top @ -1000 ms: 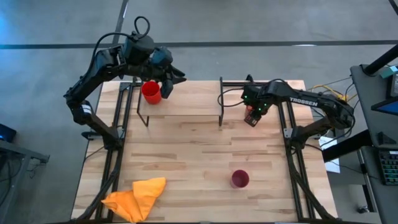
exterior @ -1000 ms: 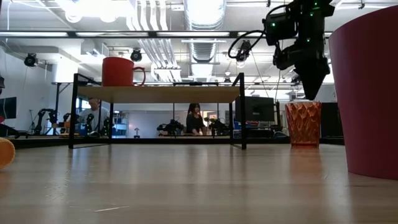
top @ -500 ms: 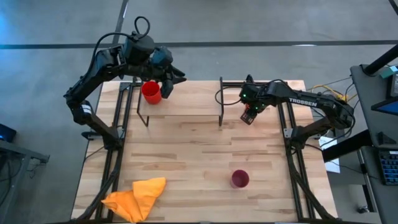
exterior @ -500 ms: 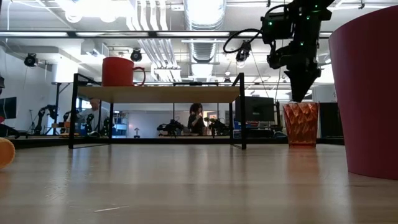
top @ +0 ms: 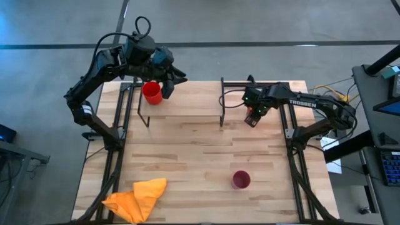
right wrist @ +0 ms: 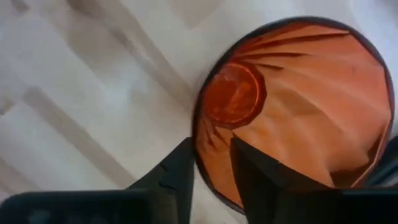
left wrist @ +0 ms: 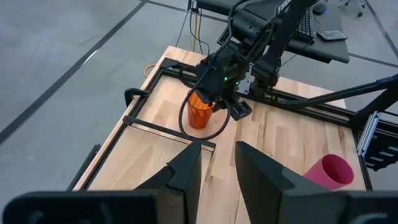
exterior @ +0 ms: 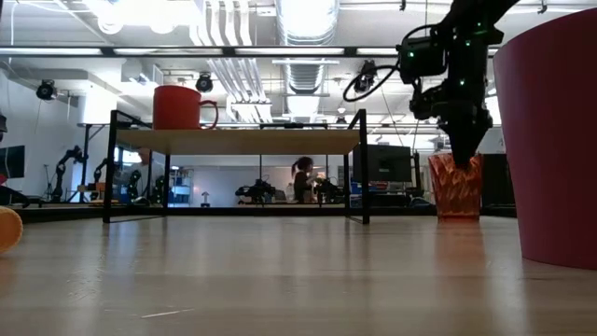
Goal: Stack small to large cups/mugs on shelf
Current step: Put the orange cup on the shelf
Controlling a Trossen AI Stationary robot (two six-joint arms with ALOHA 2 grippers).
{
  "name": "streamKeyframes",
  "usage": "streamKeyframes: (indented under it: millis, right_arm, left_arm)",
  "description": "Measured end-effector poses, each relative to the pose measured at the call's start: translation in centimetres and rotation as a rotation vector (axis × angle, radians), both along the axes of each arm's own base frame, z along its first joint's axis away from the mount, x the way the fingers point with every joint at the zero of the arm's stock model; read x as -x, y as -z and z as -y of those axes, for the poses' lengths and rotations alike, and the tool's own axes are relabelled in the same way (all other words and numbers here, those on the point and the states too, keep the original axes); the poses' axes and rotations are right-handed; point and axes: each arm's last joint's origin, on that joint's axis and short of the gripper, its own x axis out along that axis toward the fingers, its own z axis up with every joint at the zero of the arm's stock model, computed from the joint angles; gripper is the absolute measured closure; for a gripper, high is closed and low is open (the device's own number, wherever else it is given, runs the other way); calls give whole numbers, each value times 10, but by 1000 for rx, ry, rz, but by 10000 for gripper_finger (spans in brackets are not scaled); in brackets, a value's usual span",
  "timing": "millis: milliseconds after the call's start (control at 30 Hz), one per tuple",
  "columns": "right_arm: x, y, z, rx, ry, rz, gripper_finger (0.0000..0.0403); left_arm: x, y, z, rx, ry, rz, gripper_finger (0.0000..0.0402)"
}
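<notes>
The red mug (top: pixel 151 92) stands upright on the shelf's (top: pixel 187 100) left end, handle to the side; it also shows in the low view (exterior: pixel 177 106). My left gripper (top: pixel 169 86) is open just right of the mug, above the board. The orange patterned cup (exterior: pixel 455 189) stands upright on the table right of the shelf. My right gripper (top: pixel 252 117) points down at its rim, open, with one finger inside the cup (right wrist: pixel 298 93) and one outside. The pink tumbler (top: pixel 241 180) stands upright near the table's front. My right gripper comes from above, pointing down, with one finger (right wrist: pixel 252 171) inside the orange cup and the other (right wrist: pixel 180 171) outside, the cup's wall (right wrist: pixel 208 158) between them. I cannot tell whether either finger touches the wall. The cup stands on the table.
A yellow cloth (top: pixel 137 197) lies crumpled at the table's front left corner. The shelf's black legs (top: pixel 221 103) stand close left of the orange cup. People move in the room behind the table (exterior: pixel 303 179).
My right gripper has swung a little toward the shelf and back, and has gone down from above the orange cup until its fingertips reach into the cup's rim. The left arm and the mug have kept still.
</notes>
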Motion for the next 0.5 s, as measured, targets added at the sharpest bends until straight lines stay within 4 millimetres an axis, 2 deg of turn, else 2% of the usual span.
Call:
streamKeyframes:
  millis: [133, 233, 400, 500]
  right_arm:
    - [-5, -7, 3, 40, 2, 41, 378]
    - [-14, -25, 4, 42, -14, 120, 388]
    - [-30, -78, -4, 90, -82, 261, 392]
    - [-34, -115, -14, 195, -138, 278, 393]
  left_arm:
    - [0, 0, 0, 0, 0, 1, 318]
    - [0, 0, 0, 0, 0, 1, 318]
    - [0, 0, 0, 2, -1, 1, 318]
    - [0, 0, 0, 5, -3, 0, 318]
